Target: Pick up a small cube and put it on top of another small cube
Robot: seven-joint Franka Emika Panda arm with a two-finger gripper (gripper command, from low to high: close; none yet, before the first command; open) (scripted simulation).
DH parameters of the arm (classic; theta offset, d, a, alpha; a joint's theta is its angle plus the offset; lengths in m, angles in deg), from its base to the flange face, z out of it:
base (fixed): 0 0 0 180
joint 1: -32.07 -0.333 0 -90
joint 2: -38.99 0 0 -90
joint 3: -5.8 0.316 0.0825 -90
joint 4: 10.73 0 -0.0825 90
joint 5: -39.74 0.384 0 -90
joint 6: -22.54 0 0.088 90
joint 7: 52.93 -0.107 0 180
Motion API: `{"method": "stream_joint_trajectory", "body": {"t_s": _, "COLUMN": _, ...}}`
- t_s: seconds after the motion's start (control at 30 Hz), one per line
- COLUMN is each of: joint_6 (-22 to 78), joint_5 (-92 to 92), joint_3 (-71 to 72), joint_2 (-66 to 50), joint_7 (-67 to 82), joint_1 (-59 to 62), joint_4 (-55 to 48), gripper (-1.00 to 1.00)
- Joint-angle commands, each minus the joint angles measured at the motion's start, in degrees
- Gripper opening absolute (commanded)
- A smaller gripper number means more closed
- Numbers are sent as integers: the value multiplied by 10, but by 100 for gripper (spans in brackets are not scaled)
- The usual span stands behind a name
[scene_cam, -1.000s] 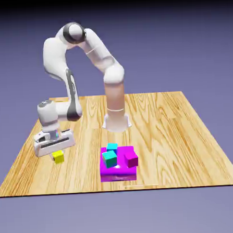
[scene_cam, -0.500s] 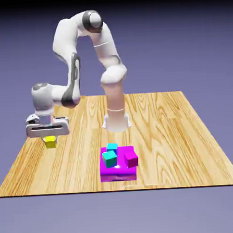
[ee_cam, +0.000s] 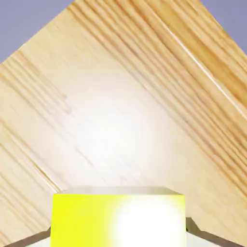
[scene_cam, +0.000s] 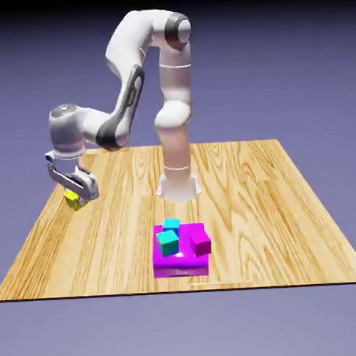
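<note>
1. The robot's two-finger tool [scene_cam: 77, 197] is closed on the small plain yellow cube [scene_cam: 72, 200], gripping it between the fingertips.
2. Below them lies the wood-grain tabletop [scene_cam: 245, 207].

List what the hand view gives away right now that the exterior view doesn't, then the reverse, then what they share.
Only the hand view: the yellow cube large from above, filling the space between the fingers.

Only the exterior view: the arm and its base, the magenta block, and on it two teal cubes and a smaller magenta cube.

Both: the yellow cube at the fingers, the wooden table and the blue-violet backdrop.
</note>
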Motion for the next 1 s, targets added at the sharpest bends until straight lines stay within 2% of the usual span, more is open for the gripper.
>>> {"method": "stream_joint_trajectory", "body": {"t_s": 0.0, "joint_6": 9, "joint_5": 11, "joint_3": 4, "joint_2": -13, "joint_7": -26, "joint_1": -1, "joint_4": -3, "gripper": -100}}
{"method": "stream_joint_trajectory", "body": {"t_s": 0.97, "joint_6": 262, "joint_5": 378, "joint_3": 125, "joint_2": -379, "joint_7": -749, "joint_1": -34, "joint_4": -80, "gripper": -100}}
